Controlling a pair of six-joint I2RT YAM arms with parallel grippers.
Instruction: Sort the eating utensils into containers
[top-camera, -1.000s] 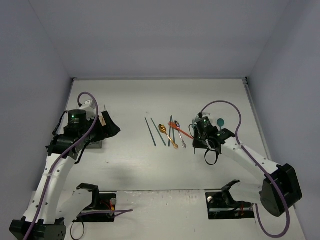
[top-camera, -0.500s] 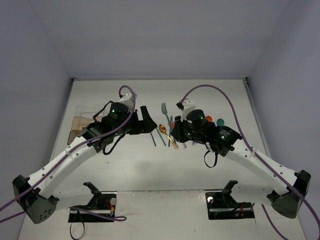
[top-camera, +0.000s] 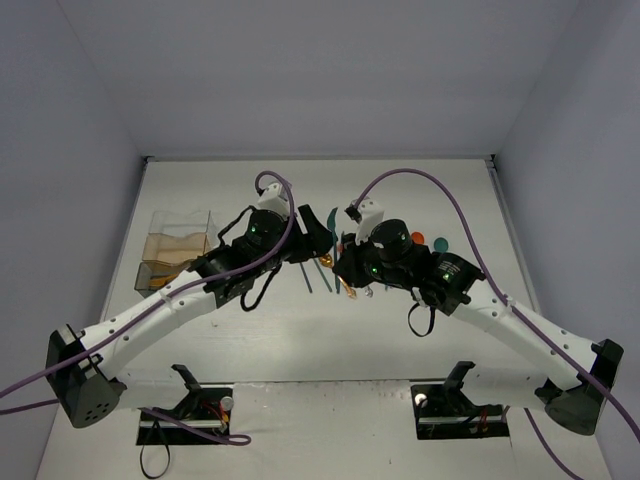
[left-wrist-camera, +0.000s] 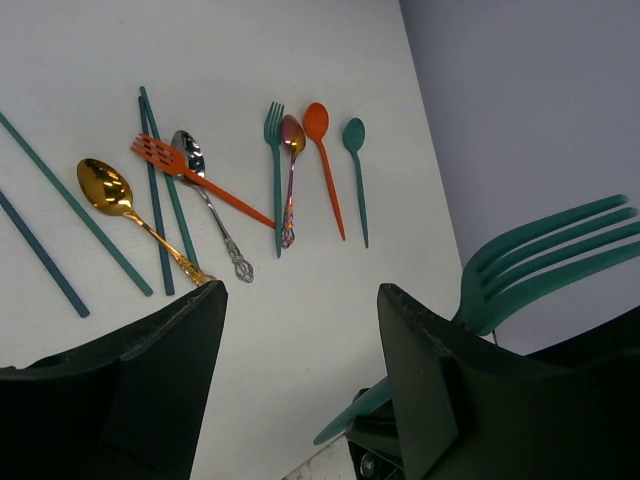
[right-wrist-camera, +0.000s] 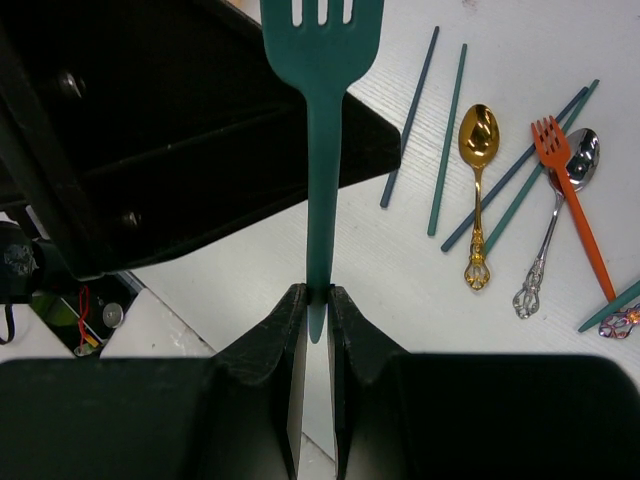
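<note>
A slim teal fork stands clamped between the fingers of the right gripper, raised over the table just beside the left gripper, whose jaws gape apart. Its handle tip pokes just past the grip. From overhead, it shows between both grippers.

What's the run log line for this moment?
right gripper: shut on teal fork | left gripper: open, close to fork | container: left of both grippers | other utensils: lying on table
</note>
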